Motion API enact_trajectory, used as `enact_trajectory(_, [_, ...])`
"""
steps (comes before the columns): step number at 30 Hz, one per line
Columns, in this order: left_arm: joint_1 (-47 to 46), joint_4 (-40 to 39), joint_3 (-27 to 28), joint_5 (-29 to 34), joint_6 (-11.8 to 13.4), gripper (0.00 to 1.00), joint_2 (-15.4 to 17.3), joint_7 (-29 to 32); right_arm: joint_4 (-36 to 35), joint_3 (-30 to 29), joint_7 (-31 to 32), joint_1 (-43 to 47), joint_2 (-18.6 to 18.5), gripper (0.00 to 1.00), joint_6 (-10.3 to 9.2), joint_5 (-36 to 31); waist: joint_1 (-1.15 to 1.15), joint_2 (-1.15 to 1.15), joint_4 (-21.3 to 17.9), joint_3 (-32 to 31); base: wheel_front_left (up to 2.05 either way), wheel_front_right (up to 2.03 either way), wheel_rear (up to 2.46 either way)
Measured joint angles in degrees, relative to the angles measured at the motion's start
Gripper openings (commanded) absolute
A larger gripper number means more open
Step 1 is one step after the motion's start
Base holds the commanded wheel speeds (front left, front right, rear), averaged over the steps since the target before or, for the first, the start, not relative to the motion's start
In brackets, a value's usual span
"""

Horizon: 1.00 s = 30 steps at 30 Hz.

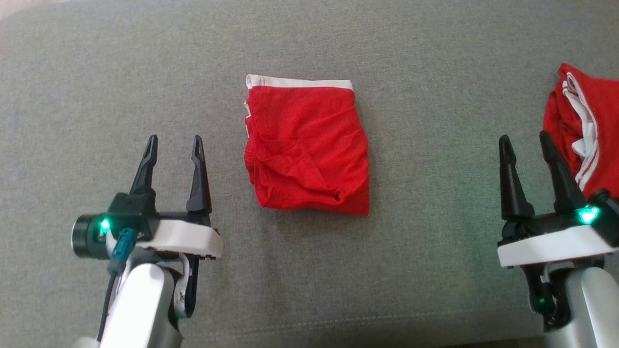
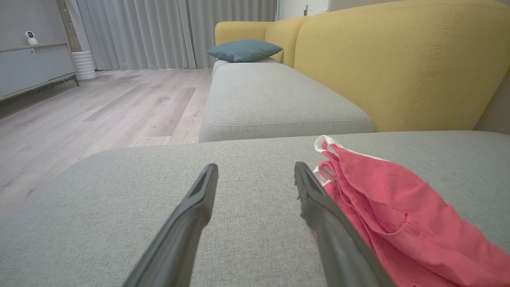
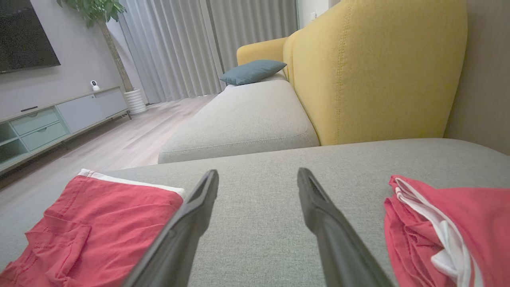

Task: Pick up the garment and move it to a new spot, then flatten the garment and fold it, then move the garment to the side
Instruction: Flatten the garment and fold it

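1. Left gripper (image 1: 175,137): fingers apart, empty, just left of folded red shorts (image 1: 305,147).
2. Folded red shorts lie mid grey cushion (image 1: 435,251) (fold looks finished): pinch every layer at one edge, carry aside flat.
3. Right gripper (image 1: 524,135): apart, empty, beside second red garment (image 1: 587,121).

Red garments: two. The folded garment (image 1: 305,147) lies between the left gripper (image 1: 175,139) and right gripper (image 1: 524,137); the bunched garment (image 1: 587,121) lies just outside the right jaws. Grippers: two. Blue cushion (image 2: 244,50): one, far ahead.
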Motion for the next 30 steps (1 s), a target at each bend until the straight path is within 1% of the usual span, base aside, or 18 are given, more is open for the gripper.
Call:
enact_trajectory(4, [0.0, 0.0, -0.1, 0.0, 0.4, 1.00, 0.0, 0.0, -0.9, -0.3, 0.7, 0.2, 0.3, 1.00, 0.00, 0.0, 0.00, 0.00, 0.3, 0.0, 0.00, 0.00, 0.00])
enact_trajectory(12, [0.0, 0.0, -0.3, 0.0, 0.4, 1.00, 0.0, 0.0, -1.4, -0.3, 2.4, 0.2, 0.5, 1.00, 0.00, -0.5, 0.00, 0.00, 0.8, 0.1, 0.00, 0.00, 0.00])
enact_trajectory(13, [0.0, 0.0, -0.4, 0.0, 0.4, 1.00, 0.0, 0.0, -1.4, 0.2, 2.7, 0.1, 0.3, 0.98, 0.00, -0.5, 0.00, 0.00, 0.9, 0.2, 0.00, 0.00, 0.00])
enact_trajectory(14, [0.0, 0.0, -0.4, 0.0, 0.4, 1.00, 0.0, 0.0, -1.2, 0.9, 3.3, -0.2, 0.1, 0.23, 0.00, -0.5, 0.00, 0.00, 1.0, 0.3, 0.00, 0.00, 0.00])
enact_trajectory(15, [0.0, 0.0, -0.5, 0.0, 0.4, 1.00, 0.0, 0.0, -0.6, 2.0, 4.0, -0.7, -0.3, 0.00, 0.00, -0.5, 0.00, 0.00, 1.1, 0.6, 0.00, 0.00, 0.00])
enact_trajectory(18, [-0.2, 0.0, -1.0, 0.0, 0.4, 1.00, 0.0, 0.0, 2.4, 6.4, 5.6, -4.4, -1.3, 0.00, 0.00, -0.1, 0.00, 0.00, 1.6, 1.2, 0.00, 0.00, 0.00])
enact_trajectory(25, [-1.4, 0.6, -1.8, 0.0, 0.4, 1.00, -0.4, 0.0, 13.2, 22.1, 6.4, -15.8, -1.6, 0.00, 0.00, 3.7, 0.00, 0.00, 4.0, 2.6, 0.00, 0.00, 0.00])
enact_trajectory(26, [-1.4, 0.6, -1.8, 0.0, 0.4, 1.00, -0.4, 0.0, 13.2, 22.1, 6.4, -15.8, -1.6, 0.00, 0.00, 3.7, 0.00, 0.00, 4.0, 2.6, 0.00, 0.00, 0.00])
enact_trajectory(30, [-2.3, 0.7, -1.9, 0.0, 0.4, 1.00, -1.1, 0.0, 21.1, 27.9, 6.1, -20.1, -0.9, 0.00, 0.00, 6.3, 0.00, 0.00, 5.6, 3.3, 0.00, 0.00, 0.00])
